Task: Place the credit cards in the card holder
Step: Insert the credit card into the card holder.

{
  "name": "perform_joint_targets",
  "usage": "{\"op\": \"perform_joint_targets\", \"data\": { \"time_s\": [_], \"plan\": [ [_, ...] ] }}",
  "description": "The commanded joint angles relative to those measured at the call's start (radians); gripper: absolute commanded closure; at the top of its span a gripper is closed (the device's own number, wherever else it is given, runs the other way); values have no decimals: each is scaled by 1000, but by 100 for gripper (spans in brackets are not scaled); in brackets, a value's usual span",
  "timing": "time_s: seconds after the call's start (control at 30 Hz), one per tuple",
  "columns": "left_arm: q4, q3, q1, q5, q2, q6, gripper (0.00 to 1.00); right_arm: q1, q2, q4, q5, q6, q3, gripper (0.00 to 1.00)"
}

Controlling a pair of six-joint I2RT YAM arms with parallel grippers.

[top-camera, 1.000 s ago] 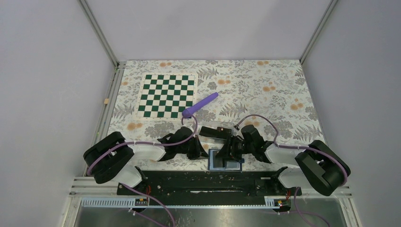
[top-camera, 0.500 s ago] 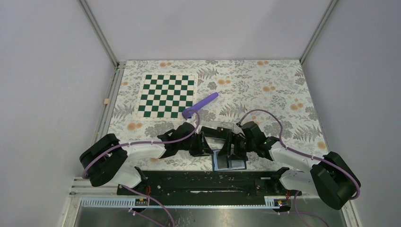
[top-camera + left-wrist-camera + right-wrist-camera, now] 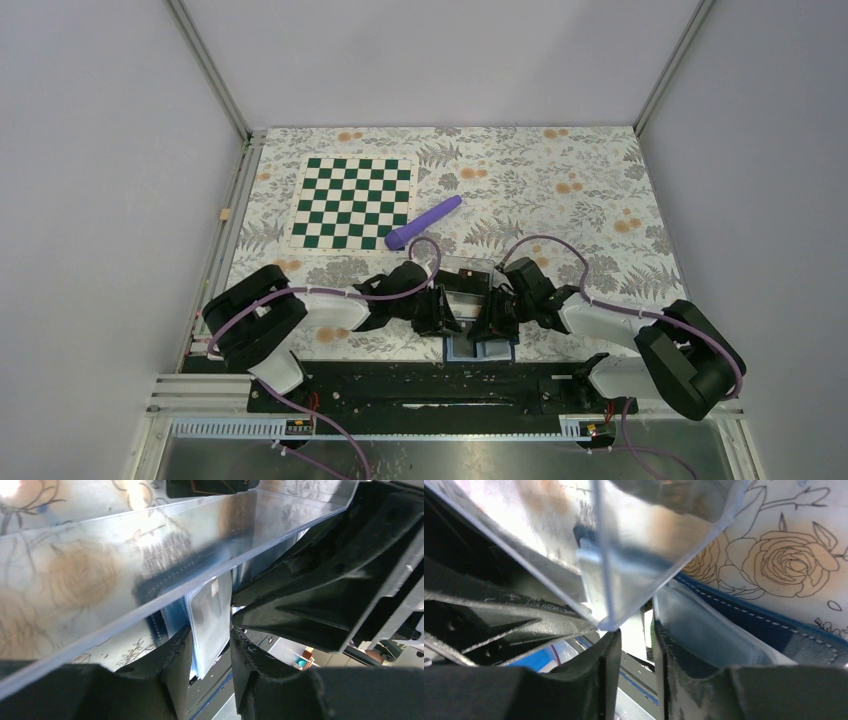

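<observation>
Floral-print cloth (image 3: 560, 200) is covering the table, with plain grey walls standing around it. A checkered mat (image 3: 352, 203) and a purple tube (image 3: 425, 222) are lying farther back, well apart from the work.

The card holder (image 3: 480, 350) is lying open at the near edge of the table, between the 2 arms. A clear tray (image 3: 468, 268) is sitting just beyond it. The left gripper (image 3: 447, 318) and the right gripper (image 3: 488, 320) are hovering close together over the seam between tray and holder.

The left jaws are standing narrow with a pale piece (image 3: 210, 615), flat and card-shaped, between them. Whether they are pinching it cannot be told. The right jaws are also standing narrow, with a thin white strip (image 3: 640, 630) showing in the gap, and whether they are gripping it cannot be told either.

Judging by a dark card (image 3: 210, 486) lying in the tray, the task is looking unfinished. At least 1 card is waiting there, and no card is clearly showing inside a pocket.

The tray is looking hard, glossy and sharp-cornered, and it is throwing reflections. The holder is looking soft, with a navy outer skin, pale stitching and smooth blue-grey pockets. The fingers (image 3: 175, 680) are looking matte black and blocky.
</observation>
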Motion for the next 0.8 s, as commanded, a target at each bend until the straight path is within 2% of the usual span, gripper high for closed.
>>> {"op": "perform_joint_targets", "data": {
  "time_s": [0.0,0.17,0.3,0.37,0.47,0.53,0.63,0.77],
  "plan": [
    [33,45,-16,12,18,7,66,9,24,35,-11,-1,10,69],
    [24,56,-17,14,9,18,69,10,45,42,-14,-2,7,80],
    [11,80,-24,17,-14,30,76,9,50,45,-23,-1,12,79],
    [-17,98,-27,16,-20,41,82,10,32,39,-23,0,17,74],
    [-72,131,-28,10,-19,60,84,9,-27,-24,-5,-11,35,58],
    [-93,149,-31,12,-23,65,80,9,-98,-93,16,-22,51,47],
    [-87,164,-34,34,-21,50,73,7,-193,-207,85,-32,79,35],
    [-67,206,-44,79,25,47,69,-13,-322,-315,162,-37,93,28]
  ]
}}
